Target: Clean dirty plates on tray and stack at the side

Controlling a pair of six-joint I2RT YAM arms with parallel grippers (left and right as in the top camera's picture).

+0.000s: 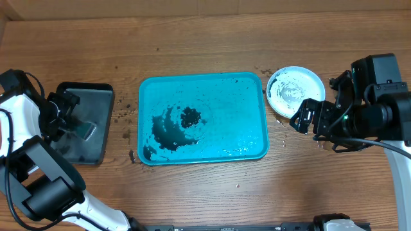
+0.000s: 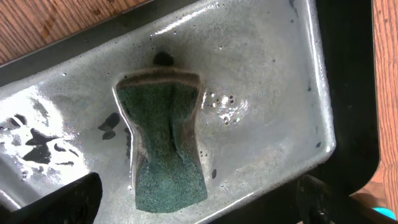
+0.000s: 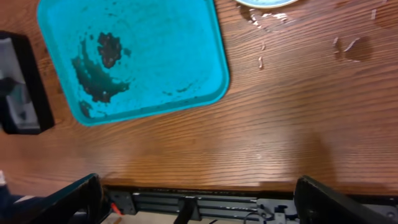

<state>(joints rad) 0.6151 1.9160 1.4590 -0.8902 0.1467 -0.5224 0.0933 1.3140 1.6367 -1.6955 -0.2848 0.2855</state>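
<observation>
The turquoise tray (image 1: 202, 119) lies mid-table and carries only a black dirt smear and water drops; it also shows in the right wrist view as the tray (image 3: 134, 56). One pale round plate (image 1: 295, 90) with grey smears rests on the wood just right of the tray; whether others lie under it I cannot tell. Its rim is the plate (image 3: 267, 2) at the top edge. My right gripper (image 1: 302, 119) hovers just below that plate, open and empty (image 3: 199, 205). My left gripper (image 1: 74, 119) is open (image 2: 199, 211) over a green sponge (image 2: 165, 143).
A smaller black tray (image 1: 83, 122) at the left holds the sponge (image 1: 85, 130) on its wet floor (image 2: 267, 112). Water spots mark the wood near the plate (image 3: 348, 46). The table's front edge and a metal rail (image 3: 205, 202) run below the right gripper.
</observation>
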